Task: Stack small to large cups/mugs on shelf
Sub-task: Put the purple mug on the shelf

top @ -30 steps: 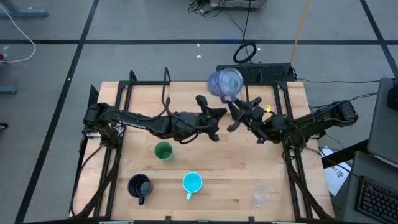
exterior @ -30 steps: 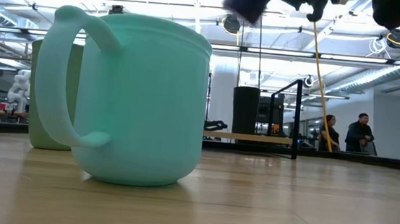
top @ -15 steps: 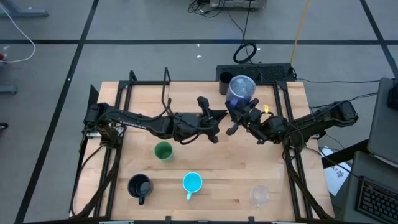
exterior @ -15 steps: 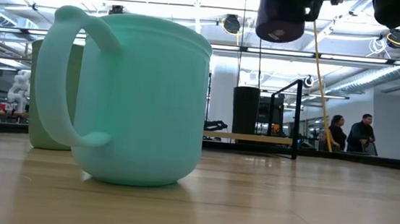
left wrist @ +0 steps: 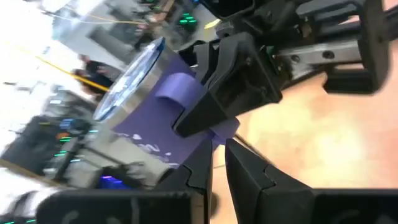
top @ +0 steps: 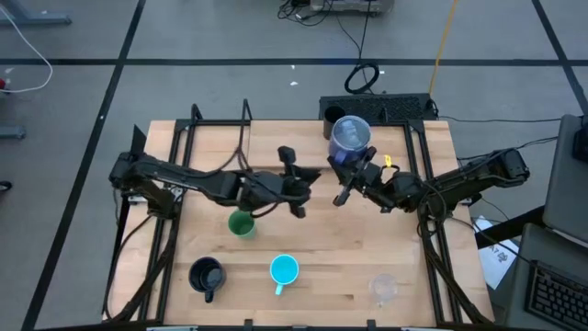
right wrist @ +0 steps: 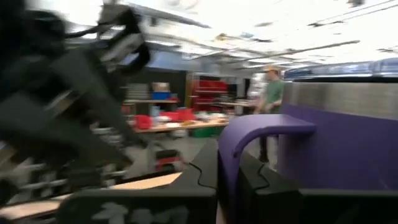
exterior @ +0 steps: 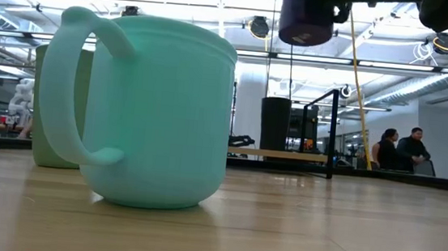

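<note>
1. Surface: a light-wood bench (top: 312, 248) on a grey floor marked with dark lines. Cables and a dark power strip lie on the floor past the far edge.
2. Room: the low view shows a bright workshop behind the bench, with two people (exterior: 401, 149) standing far off.
3. Near edge, from left corner to right corner: black handled mug (top: 206, 276), cyan handled mug (top: 284, 270), clear cup (top: 383, 289). The green cup (top: 241, 223) stands farther in, left of centre.
4. In the low view the cyan handled mug fills the left of the picture and hides most of the green cup behind it.
5. The shelf (exterior: 286, 154) shows in the low view as a thin wooden board on black legs near the far edge, with the dark tumbler (top: 332, 120) upright on it.
6. Right gripper (top: 349, 179): fingers clamped on the purple handle of the blue-purple mug (top: 350, 136). The mug is held in the air high above the bench, higher than the dark tumbler.
7. Left gripper (top: 296, 180): at bench centre, near the right gripper; its fingers are slightly apart.
</note>
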